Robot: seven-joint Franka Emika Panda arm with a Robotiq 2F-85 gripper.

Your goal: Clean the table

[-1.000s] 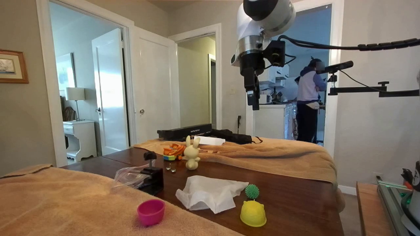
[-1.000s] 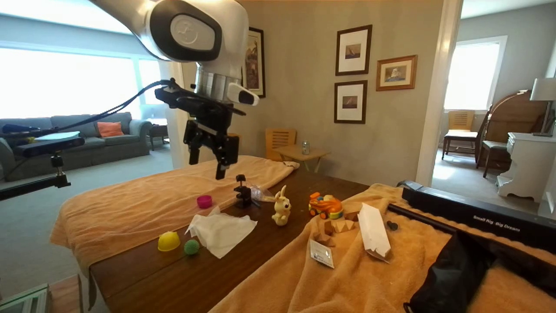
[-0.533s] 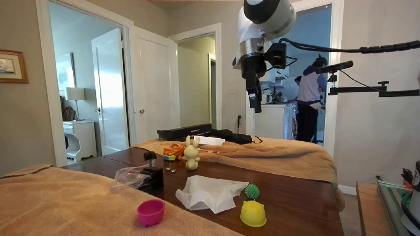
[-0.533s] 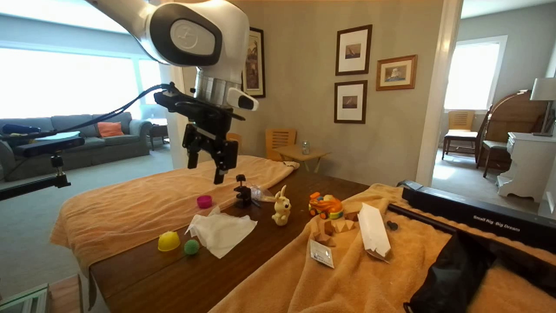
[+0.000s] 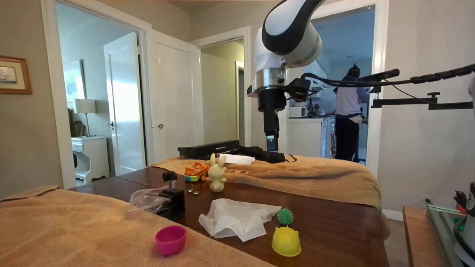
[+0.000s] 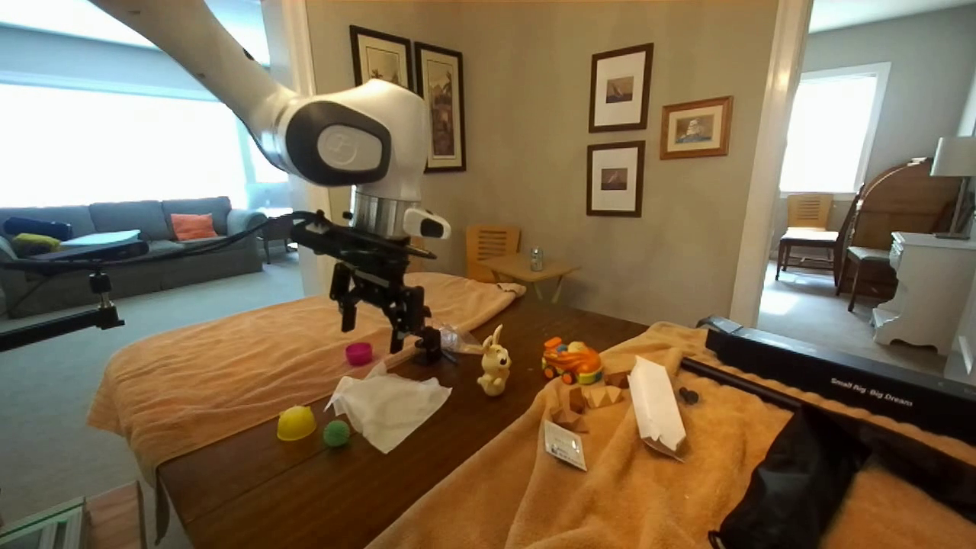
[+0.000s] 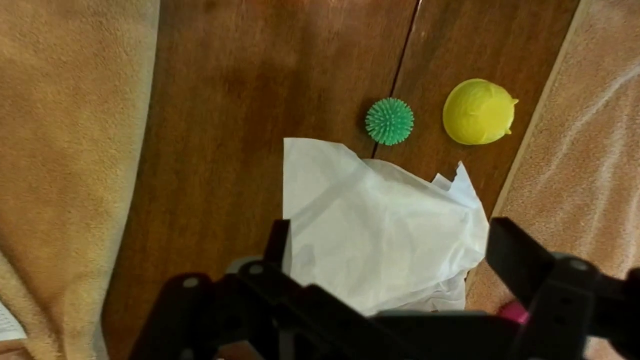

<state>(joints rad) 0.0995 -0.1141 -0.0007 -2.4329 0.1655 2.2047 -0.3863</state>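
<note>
Black, with its jaws spread wide and nothing held, the tool [image 6: 372,334] hangs clear above the dark brown counter [image 7: 215,150] that is to be cleaned. Between the jaws, in the wrist view, lies the white cloth [image 7: 380,230], thin and crumpled; I would guess it is next to be picked up. A descent that stops high would pinch air; one that goes too deep would press the tips into the counter. Even a good depth might catch only a single fold, which could slide out on lifting. One jaw overlaps the edge of a tan towel [image 7: 585,165] from that angle, so a low, off-centre pinch could snag it and drag along the pink cup [image 5: 170,240] that sits on it. Ahead of the tips, just beyond the cloth, the green spiky ball [image 7: 389,121] would probably roll if the cloth were pulled that way; beside it, toward the towel, the mouth-down yellow cup [image 7: 478,113] could be shoved along too. Off to the tool's side, an exterior view puts the black clamp [image 6: 430,351] behind a jaw, depth hard to judge, and out past it the cream rabbit [image 6: 495,367] upright: a low sideways swing might strike the one or topple the other.
</note>
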